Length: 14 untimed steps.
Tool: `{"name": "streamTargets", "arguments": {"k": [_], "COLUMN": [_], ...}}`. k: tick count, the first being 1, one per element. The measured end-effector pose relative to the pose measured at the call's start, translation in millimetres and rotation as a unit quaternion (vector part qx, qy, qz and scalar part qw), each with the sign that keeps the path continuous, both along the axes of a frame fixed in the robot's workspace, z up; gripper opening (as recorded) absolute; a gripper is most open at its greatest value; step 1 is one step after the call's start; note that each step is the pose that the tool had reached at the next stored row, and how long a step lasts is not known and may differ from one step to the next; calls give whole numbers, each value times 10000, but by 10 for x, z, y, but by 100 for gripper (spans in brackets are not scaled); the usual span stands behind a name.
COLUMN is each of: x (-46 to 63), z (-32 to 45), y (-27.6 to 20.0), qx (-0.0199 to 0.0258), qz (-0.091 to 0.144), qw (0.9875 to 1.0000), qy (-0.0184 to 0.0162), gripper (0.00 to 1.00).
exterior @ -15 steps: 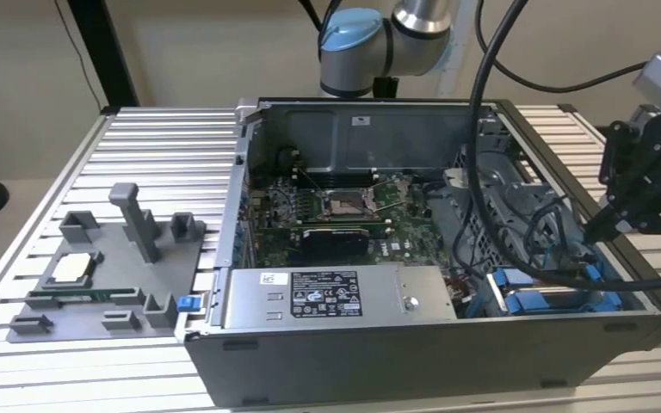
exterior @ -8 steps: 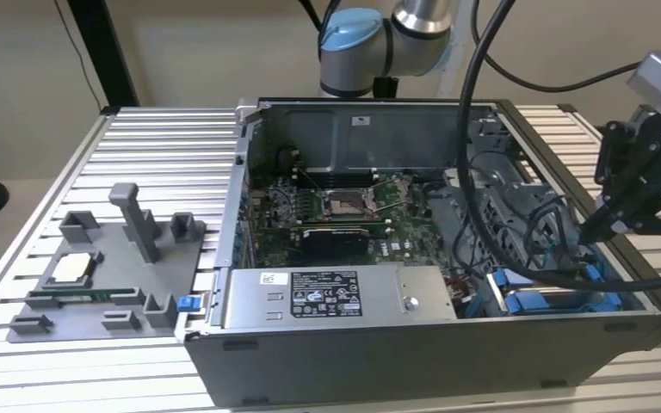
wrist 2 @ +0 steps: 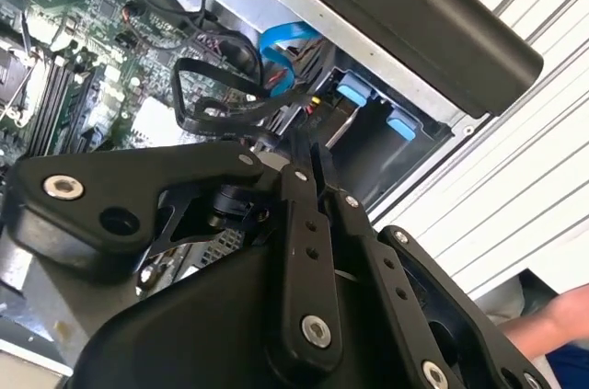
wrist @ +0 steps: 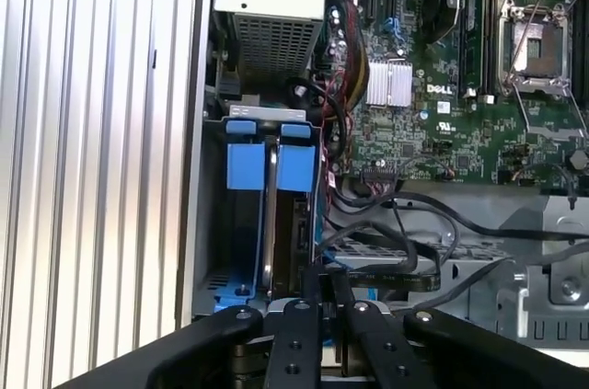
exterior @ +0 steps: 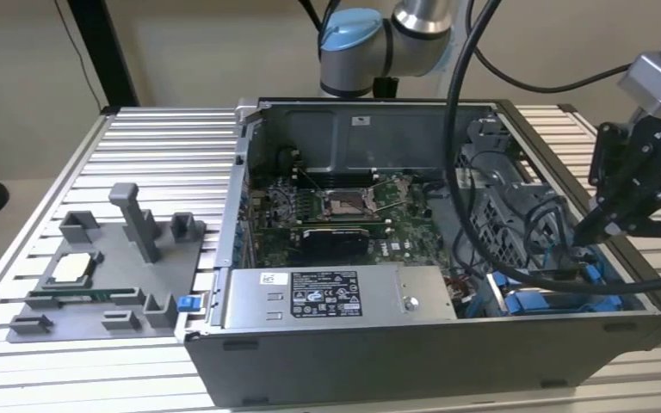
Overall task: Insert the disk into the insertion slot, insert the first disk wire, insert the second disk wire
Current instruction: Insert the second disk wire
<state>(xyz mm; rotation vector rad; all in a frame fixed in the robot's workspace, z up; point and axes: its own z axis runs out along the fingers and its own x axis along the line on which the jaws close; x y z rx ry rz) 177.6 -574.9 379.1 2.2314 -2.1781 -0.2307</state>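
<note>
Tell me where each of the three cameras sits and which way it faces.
Exterior view: off the arm, looking down into the open computer case; shows the arm and its tool at the exterior view's right.
First wrist view: on the wrist, looking past the tool at the blue disk frame in the insertion slot.
Second wrist view: on the wrist, looking along the tool.
Both wrist views share the tool, the motherboard and blue clips.

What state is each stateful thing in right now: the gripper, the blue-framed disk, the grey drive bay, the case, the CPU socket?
Black gripper: fingers shut together, tips down at the bay.
Silver disk in its blue plastic frame: seated on edge in the bay.
Grey sheet-metal insertion slot: occupied by the disk.
Dark grey computer case: side panel off, interior exposed.
Square CPU socket: no cooler fitted.
</note>
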Motion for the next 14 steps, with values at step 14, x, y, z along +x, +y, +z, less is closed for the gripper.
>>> {"name": "streamTargets", "arguments": {"k": [14], "x": [-147], "z": [0], "y": [-19], "qx": [0], "qz": [0], "qw": [10000], "qy": [-5], "gripper": [0]}}
